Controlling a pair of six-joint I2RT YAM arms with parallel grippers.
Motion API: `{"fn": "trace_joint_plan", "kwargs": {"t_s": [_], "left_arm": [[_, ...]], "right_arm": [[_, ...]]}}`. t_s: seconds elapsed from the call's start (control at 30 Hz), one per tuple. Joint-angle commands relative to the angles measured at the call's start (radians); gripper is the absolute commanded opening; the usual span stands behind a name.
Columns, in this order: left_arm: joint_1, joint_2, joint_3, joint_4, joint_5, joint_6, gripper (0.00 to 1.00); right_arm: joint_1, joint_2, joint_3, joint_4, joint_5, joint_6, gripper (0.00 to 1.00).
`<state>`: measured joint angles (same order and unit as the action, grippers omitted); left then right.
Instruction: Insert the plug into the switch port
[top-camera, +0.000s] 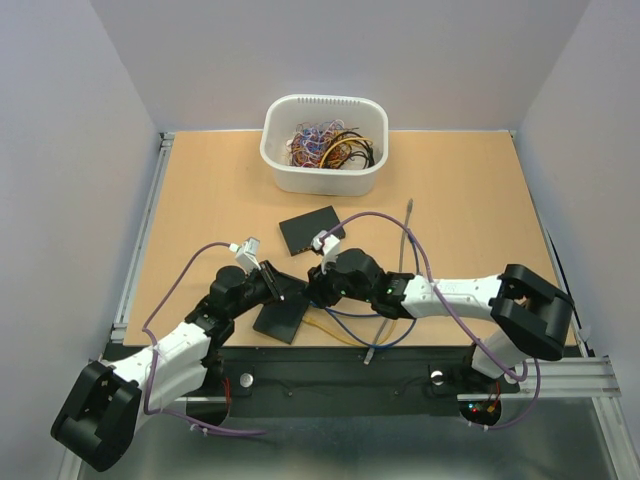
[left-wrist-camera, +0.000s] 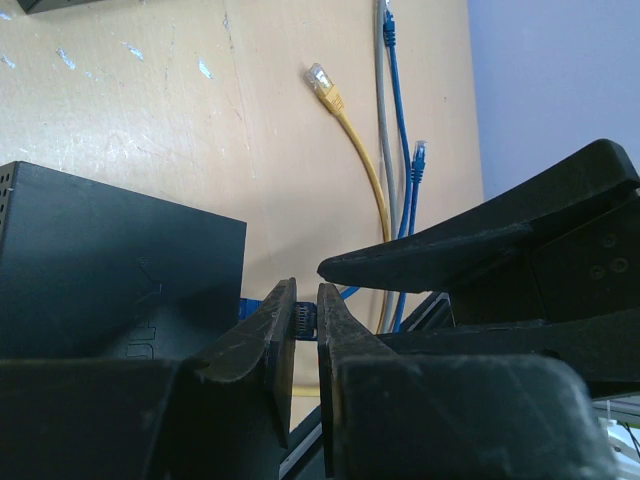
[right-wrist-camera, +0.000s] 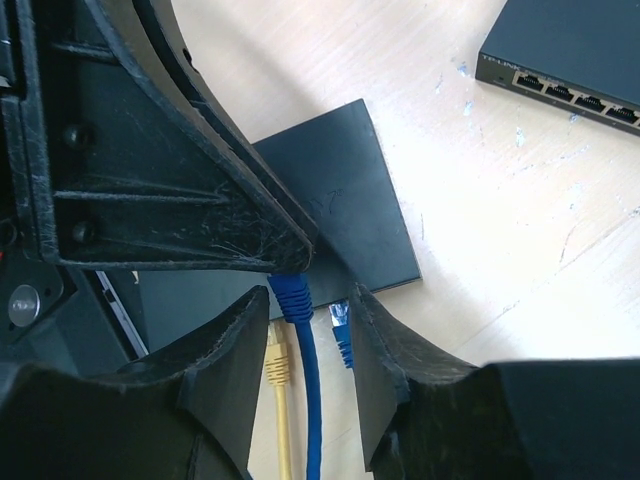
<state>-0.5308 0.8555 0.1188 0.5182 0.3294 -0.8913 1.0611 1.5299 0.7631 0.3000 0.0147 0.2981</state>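
My left gripper (left-wrist-camera: 303, 292) is shut on a small blue plug (left-wrist-camera: 303, 320), pinched between its fingertips just right of a black switch (left-wrist-camera: 110, 270). From above, that switch (top-camera: 280, 320) lies at the table's near edge, with the left gripper (top-camera: 284, 290) over its far side. My right gripper (right-wrist-camera: 310, 300) is open. The plug's blue boot and cable (right-wrist-camera: 296, 300) run between its fingers without touching them. The left gripper's dark fingers (right-wrist-camera: 200, 170) cross just above. In the top view the right gripper (top-camera: 314, 290) faces the left one closely. The port is hidden.
A second black switch (top-camera: 308, 230), its row of ports (right-wrist-camera: 575, 95) showing, lies farther back. A white bin (top-camera: 325, 180) of tangled cables stands at the back. A yellow plug (right-wrist-camera: 278, 365), another blue plug (right-wrist-camera: 342, 325) and a grey cable (top-camera: 405, 240) lie loose nearby.
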Motion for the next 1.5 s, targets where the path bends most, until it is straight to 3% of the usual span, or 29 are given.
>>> {"fn": "trace_joint_plan", "kwargs": {"t_s": [0.0, 0.33, 1.0, 1.33, 1.4, 1.47], "left_arm": [[-0.005, -0.006, 0.047, 0.029, 0.011, 0.017, 0.0], [-0.003, -0.009, 0.044, 0.029, 0.011, 0.015, 0.0], [-0.003, -0.01, 0.042, 0.028, 0.008, 0.015, 0.0], [-0.003, -0.006, 0.044, 0.014, 0.005, 0.026, 0.0], [-0.005, -0.003, 0.047, 0.006, 0.003, 0.032, 0.04], [-0.005, 0.001, 0.05, 0.002, 0.003, 0.035, 0.15]], "right_arm": [[0.005, 0.013, 0.038, 0.025, 0.011, -0.011, 0.42], [0.004, 0.033, 0.05, 0.024, 0.018, -0.001, 0.3], [0.007, 0.07, 0.071, 0.022, 0.007, 0.01, 0.29], [0.008, 0.075, 0.062, 0.036, -0.005, 0.016, 0.01], [0.01, 0.072, 0.062, 0.037, -0.009, 0.018, 0.01], [0.011, 0.069, 0.061, 0.036, -0.007, 0.018, 0.01]]}}
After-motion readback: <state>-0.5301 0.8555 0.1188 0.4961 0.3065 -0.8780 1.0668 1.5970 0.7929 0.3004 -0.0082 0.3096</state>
